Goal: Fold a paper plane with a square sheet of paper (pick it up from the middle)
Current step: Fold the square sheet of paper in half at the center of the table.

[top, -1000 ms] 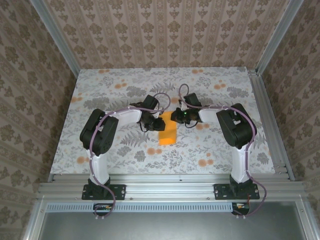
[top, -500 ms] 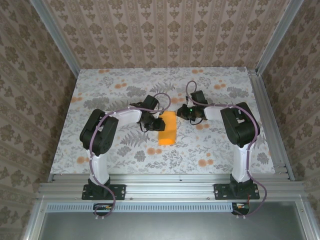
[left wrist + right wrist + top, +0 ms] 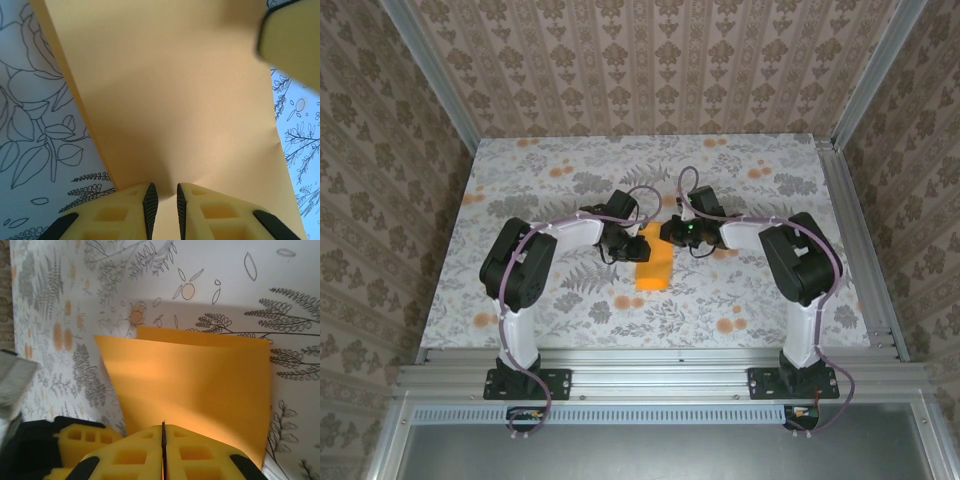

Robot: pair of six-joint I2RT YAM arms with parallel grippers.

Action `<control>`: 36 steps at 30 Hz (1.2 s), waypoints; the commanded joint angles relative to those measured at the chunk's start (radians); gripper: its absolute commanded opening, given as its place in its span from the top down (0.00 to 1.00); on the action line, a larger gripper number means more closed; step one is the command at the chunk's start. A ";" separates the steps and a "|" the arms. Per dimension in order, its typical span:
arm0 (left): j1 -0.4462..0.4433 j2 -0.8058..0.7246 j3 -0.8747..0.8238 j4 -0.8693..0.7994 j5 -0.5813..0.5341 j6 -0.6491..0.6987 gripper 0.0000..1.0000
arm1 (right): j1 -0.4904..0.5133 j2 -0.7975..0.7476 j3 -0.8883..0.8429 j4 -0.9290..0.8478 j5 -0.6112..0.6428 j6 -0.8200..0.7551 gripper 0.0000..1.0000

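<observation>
Right pincer (image 3: 162, 432) clamps sheet (image 3: 190, 380) edge; left pincer (image 3: 164, 195) barely parted.

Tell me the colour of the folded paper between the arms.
The paper is plain bright orange, unprinted; the right wrist view shows it best.
</observation>
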 commanded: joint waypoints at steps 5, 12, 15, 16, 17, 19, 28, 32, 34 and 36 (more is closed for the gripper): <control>0.000 0.037 -0.034 -0.136 -0.074 0.032 0.76 | -0.015 0.101 0.109 -0.040 0.046 -0.038 0.89; 0.001 0.034 -0.048 -0.142 -0.088 0.037 0.76 | -0.053 0.163 0.157 -0.082 0.108 -0.061 0.89; 0.001 0.033 -0.055 -0.140 -0.088 0.037 0.76 | -0.061 0.179 0.162 -0.101 0.133 -0.080 0.90; 0.003 0.033 -0.056 -0.140 -0.087 0.036 0.76 | -0.066 0.180 0.158 -0.104 0.144 -0.087 0.90; 0.003 0.031 -0.058 -0.141 -0.088 0.036 0.76 | -0.074 0.183 0.154 -0.099 0.144 -0.088 0.90; 0.003 0.031 -0.060 -0.140 -0.087 0.037 0.76 | -0.096 0.182 0.139 -0.071 0.128 -0.075 0.90; 0.006 0.033 -0.065 -0.136 -0.078 0.035 0.76 | -0.137 0.137 0.147 -0.089 0.142 -0.089 0.90; 0.006 0.038 -0.057 -0.130 -0.066 0.030 0.76 | -0.130 0.067 0.117 -0.090 0.135 -0.099 0.89; 0.006 0.040 -0.052 -0.130 -0.064 0.029 0.76 | -0.129 0.015 0.076 -0.079 0.115 -0.087 0.89; 0.006 0.041 -0.051 -0.130 -0.062 0.028 0.76 | -0.121 -0.030 0.025 -0.047 0.075 -0.055 0.89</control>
